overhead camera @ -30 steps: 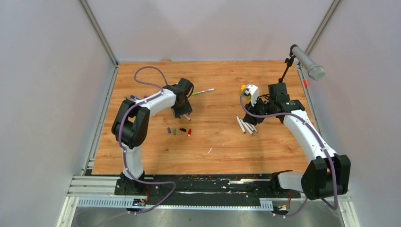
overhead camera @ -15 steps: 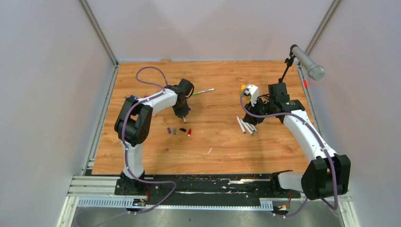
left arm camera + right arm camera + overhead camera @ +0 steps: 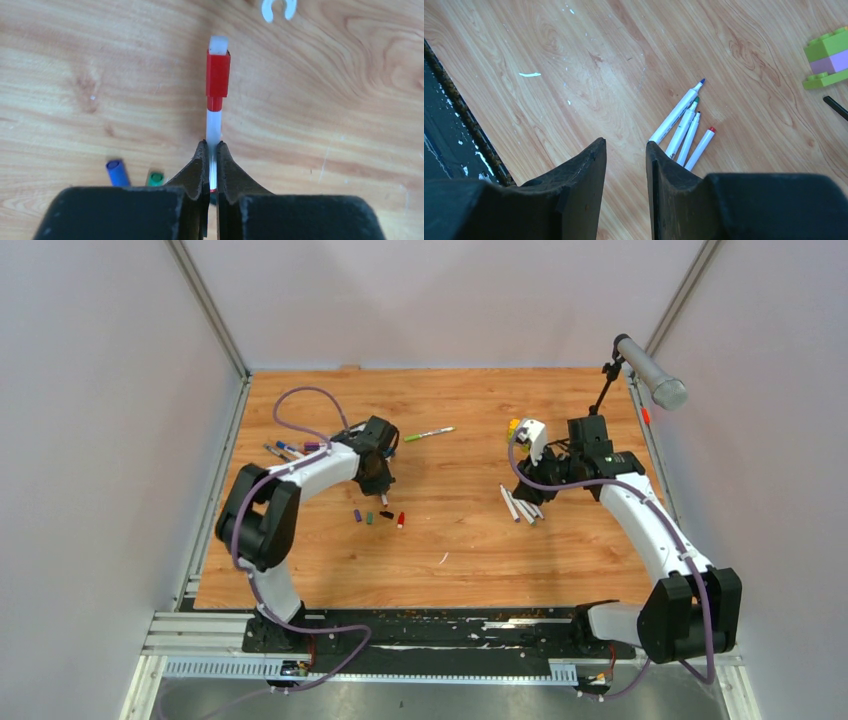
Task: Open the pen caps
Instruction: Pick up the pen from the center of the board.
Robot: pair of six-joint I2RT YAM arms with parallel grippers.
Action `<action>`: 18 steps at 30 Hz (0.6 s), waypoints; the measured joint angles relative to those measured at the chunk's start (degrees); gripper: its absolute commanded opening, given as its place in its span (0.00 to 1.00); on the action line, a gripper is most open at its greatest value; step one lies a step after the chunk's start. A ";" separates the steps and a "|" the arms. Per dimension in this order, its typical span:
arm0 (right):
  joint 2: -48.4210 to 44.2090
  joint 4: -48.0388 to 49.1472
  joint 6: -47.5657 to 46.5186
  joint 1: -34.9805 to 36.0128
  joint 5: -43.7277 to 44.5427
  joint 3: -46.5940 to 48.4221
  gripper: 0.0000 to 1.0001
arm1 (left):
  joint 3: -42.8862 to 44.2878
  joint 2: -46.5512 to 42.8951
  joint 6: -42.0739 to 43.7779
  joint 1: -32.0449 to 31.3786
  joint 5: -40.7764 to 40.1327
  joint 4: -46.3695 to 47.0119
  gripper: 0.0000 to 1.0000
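Observation:
A white pen (image 3: pixel 213 125) with a red cap (image 3: pixel 218 75) on its far end lies on the wood. My left gripper (image 3: pixel 211 145) is shut on its barrel. From above, that gripper (image 3: pixel 382 488) sits left of centre, with the red cap (image 3: pixel 401 519) just beyond it. Loose purple (image 3: pixel 357 515), green (image 3: pixel 369 518) and black (image 3: pixel 386 514) caps lie beside it; the blue-purple (image 3: pixel 116 172) and green (image 3: pixel 156 177) ones show left of the fingers. My right gripper (image 3: pixel 625 142) hovers open with nothing in it. Several uncapped pens (image 3: pixel 676 117) lie just below it.
A yellow-green-pink block stack (image 3: pixel 828 57) stands beyond the right gripper. A microphone (image 3: pixel 650 370) on a stand rises at the back right. A green-tipped pen (image 3: pixel 430 433) lies mid-back, more pens (image 3: pixel 285 448) at far left, and a white clip (image 3: pixel 441 558) in front.
My left gripper has closed onto the red-capped pen's barrel, and the left arm's elbow has swung left. The right arm has not moved.

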 measured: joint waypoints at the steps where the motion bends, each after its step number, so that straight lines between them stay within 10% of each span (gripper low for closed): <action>1: -0.07 -0.02 -0.24 0.00 -0.48 -0.04 0.35 | -1.92 -2.14 0.52 0.00 0.63 1.20 0.01; 18: -11.82 3.21 -4.22 0.00 -17.38 -8.57 0.46 | -43.39 -43.50 3.76 -0.13 28.22 53.09 0.00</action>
